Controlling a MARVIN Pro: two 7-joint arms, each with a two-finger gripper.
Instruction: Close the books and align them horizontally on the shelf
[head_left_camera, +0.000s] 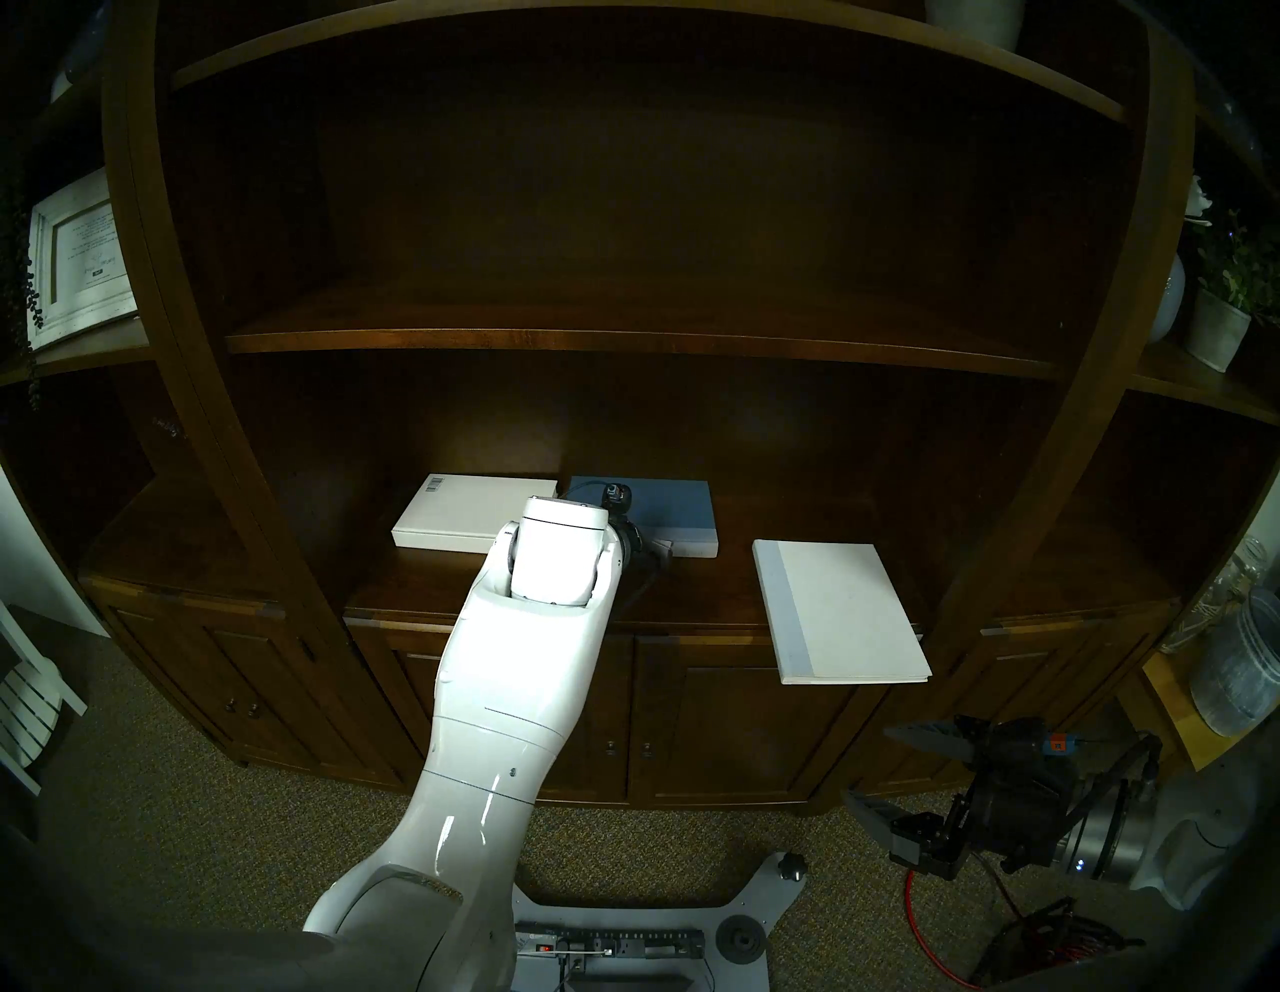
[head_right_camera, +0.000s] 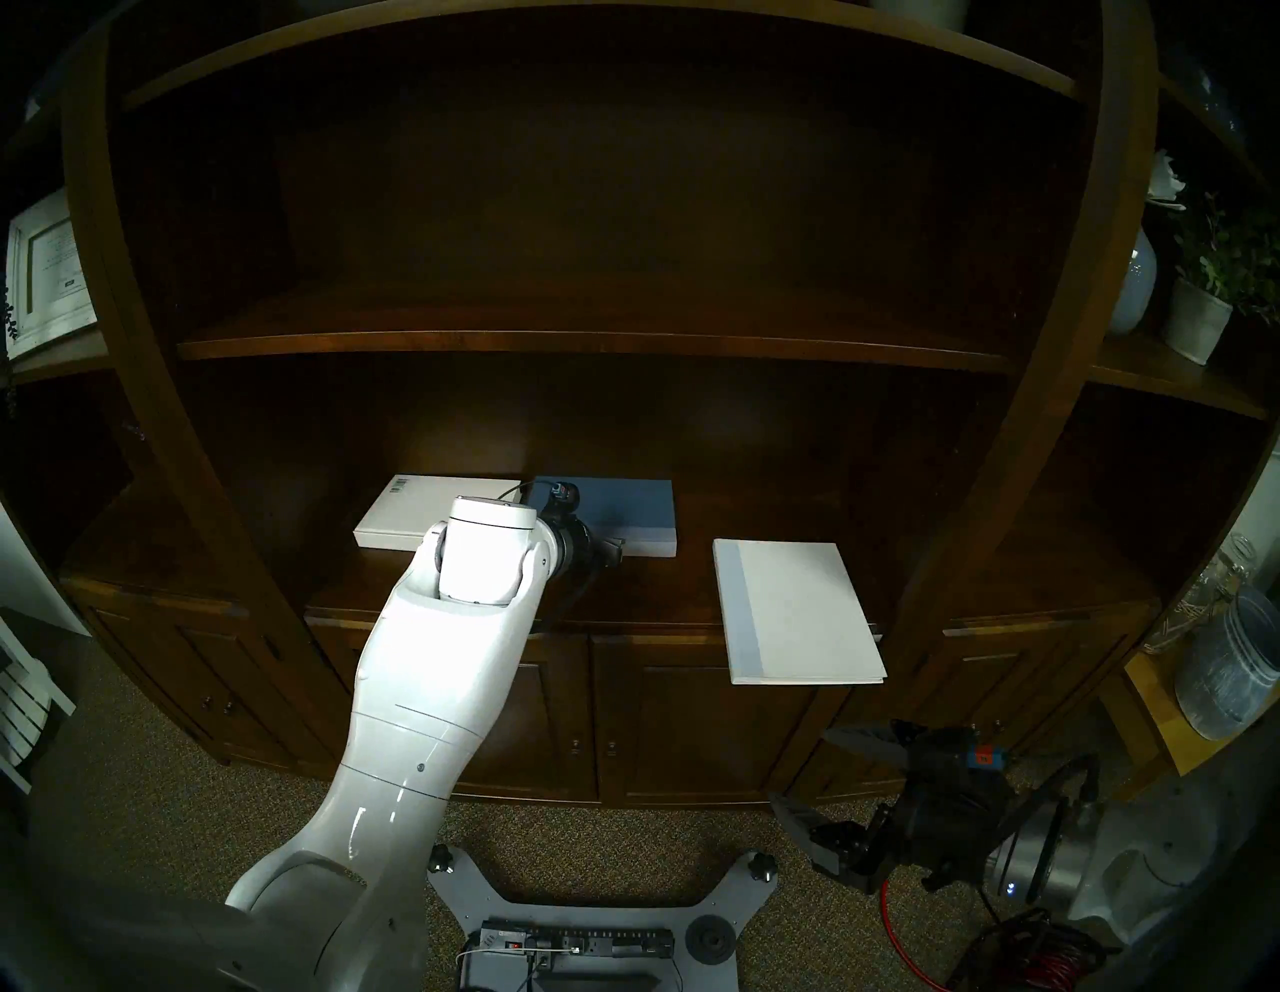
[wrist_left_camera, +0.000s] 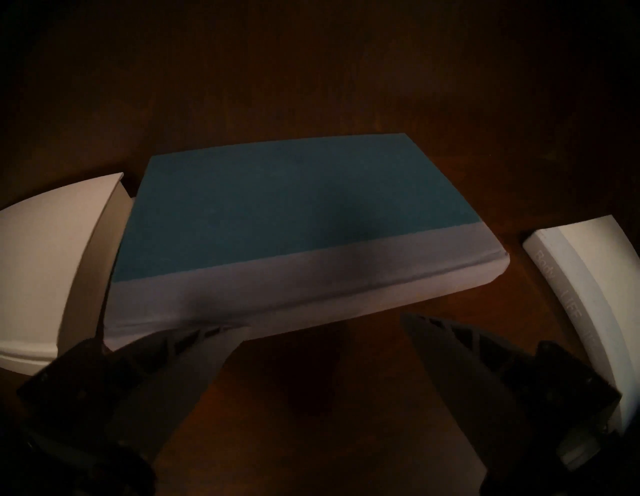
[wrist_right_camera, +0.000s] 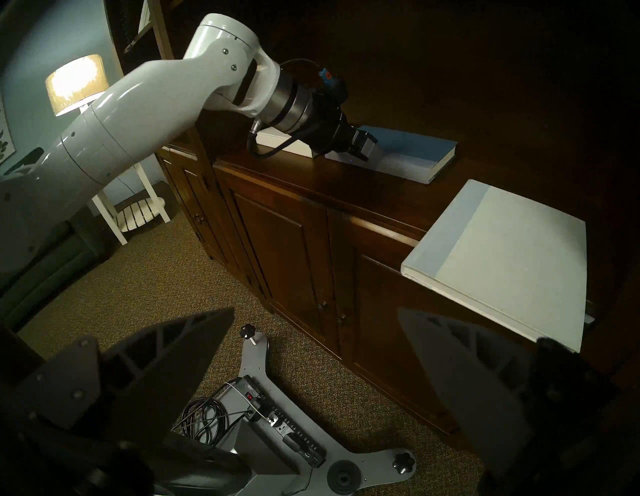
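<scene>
While the left gripper (wrist_left_camera: 318, 332) is held with jaws apart, empty, low on the shelf (wrist_left_camera: 311, 398), the blue book (wrist_left_camera: 294, 211) lies closed just ahead, spine toward them, seemingly for nudging; the right gripper (wrist_right_camera: 311, 346), also spread, is parked below.

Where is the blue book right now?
The blue book lies flat mid-shelf in the head view, between the barcode book on its left and the grey-striped white book on its right.

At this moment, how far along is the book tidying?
Done: all three books look closed; barcode book and blue book lie side by side. In hand: open left gripper at blue book's spine. Left: grey-strip white book overhangs the shelf edge, out of line.
</scene>
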